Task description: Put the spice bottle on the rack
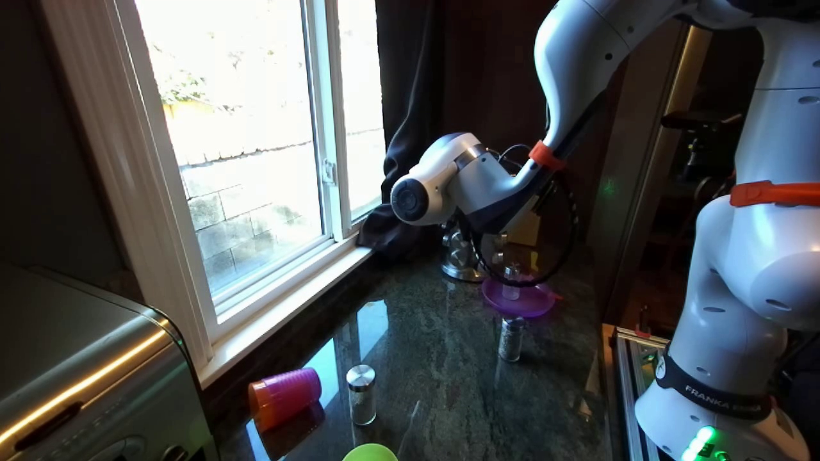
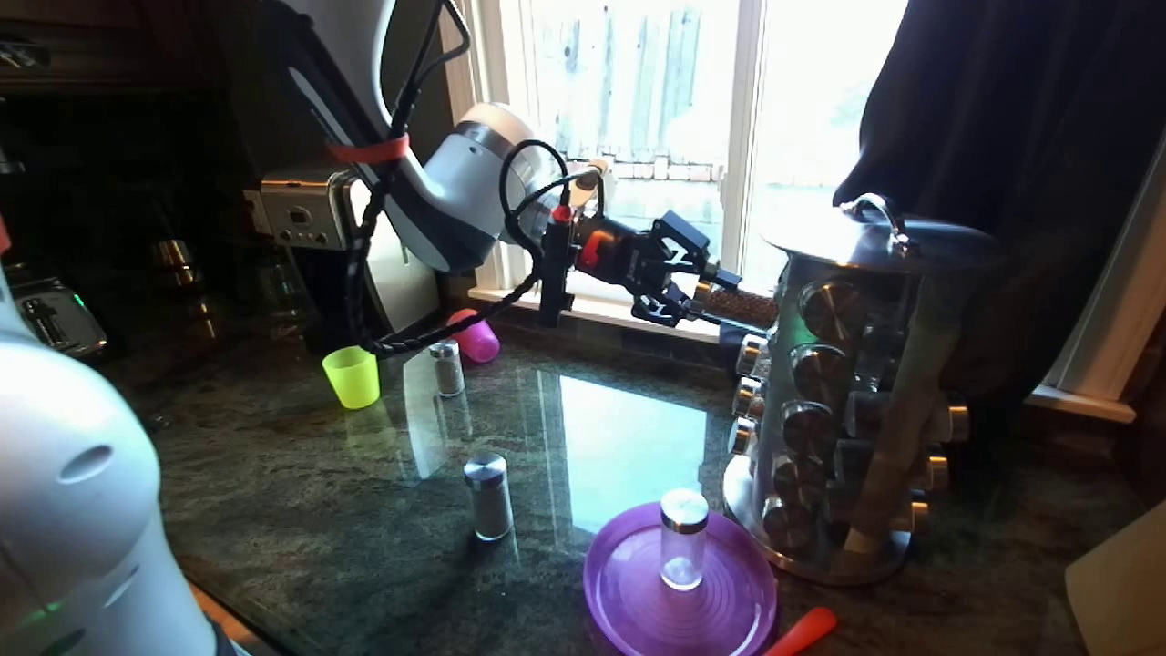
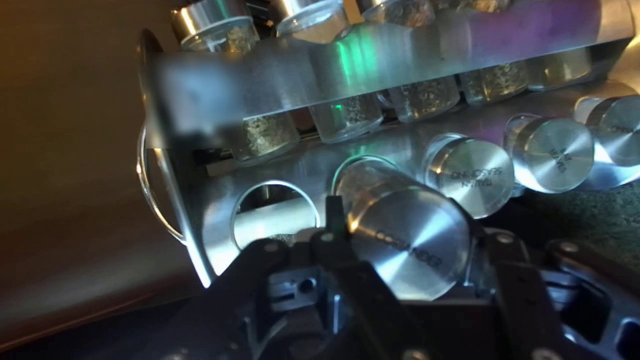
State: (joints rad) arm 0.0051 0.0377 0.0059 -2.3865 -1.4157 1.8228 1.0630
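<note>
1. Evidently we had the spice bottle [image 3: 407,242] in the gripper [image 2: 729,301], the fingers [image 3: 336,215] drawn in along both sides of it
2. Seen in an exterior view, the bottle lay over on its side, cap toward the gripper, glass end at the rack [image 2: 911,364]; we noted brown contents through the glass
3. By the wrist view, that glass end sat within the rim of a round opening [image 3: 367,158] in the steel face, the cap standing out farther than its neighbours; we read CORIANDER on it, faintly
4. Next to it, on the side of the top plate [image 2: 847,239], we marked another ring-edged hole [image 3: 274,181]; on the opposite side ran a row of silver-capped jars [image 3: 472,177], the nearest lettered ITALIAN SEASONING
5. Near the rack's foot we logged a purple plate [image 2: 629,601] bearing an upright jar [image 2: 683,547], with a red-orange implement [image 2: 806,630] beside the plate
6. On the dark counter [image 2: 273,510] we counted two more jars, both upright: the nearer jar [image 2: 490,497] near the plate, the farther jar [image 2: 447,367] well apart from the rack, between a yellow-green cup [image 2: 353,376] and a pink cup [image 2: 476,339], the pink one tipped on its side
7. In an exterior view the arm [image 1: 493,186] stood in front of the fingers, so we took their hold from the wrist view
</note>
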